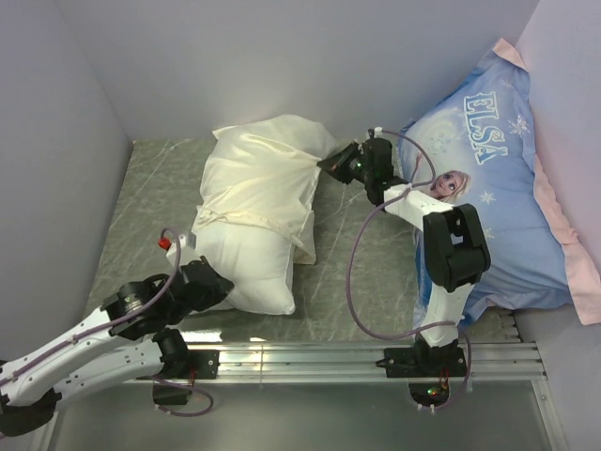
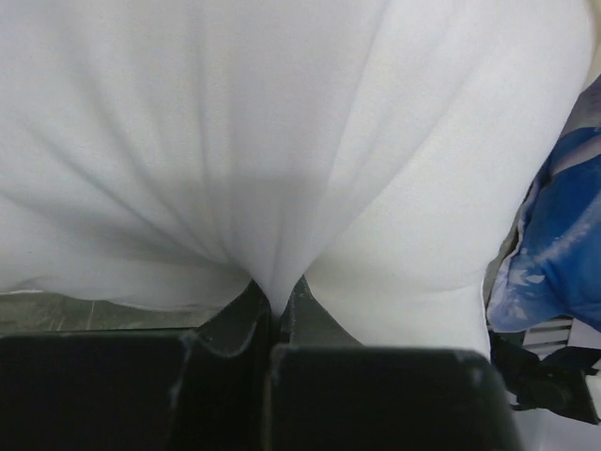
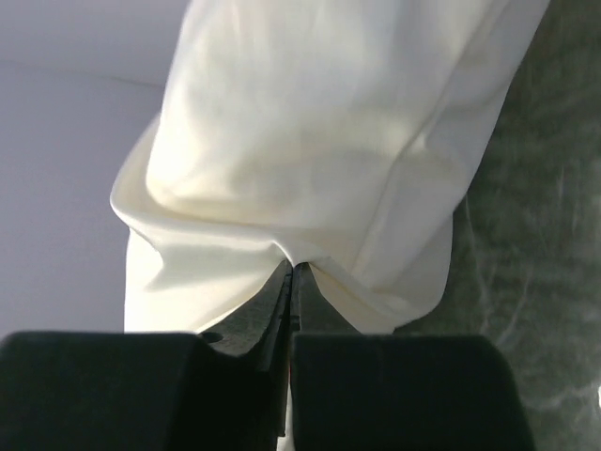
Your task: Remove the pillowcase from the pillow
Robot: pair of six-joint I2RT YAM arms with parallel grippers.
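Note:
The cream pillowcase (image 1: 258,178) covers the far half of the white pillow (image 1: 249,268), whose near end sticks out bare toward the arms. My left gripper (image 1: 218,282) is shut on a pinch of the white pillow (image 2: 282,169) at its near left corner. My right gripper (image 1: 331,162) is shut on the pillowcase's far right corner, with the cream pillowcase cloth (image 3: 310,141) drawn into a fold between the fingers. Cloth fills most of the left gripper view; the right one also shows wall and table.
A blue ELSA-print pillow (image 1: 498,178) with a pink edge leans at the right wall, behind the right arm. The grey-green marbled table (image 1: 366,272) shows between the pillows. Walls close the left, back and right. A metal rail (image 1: 357,357) runs along the near edge.

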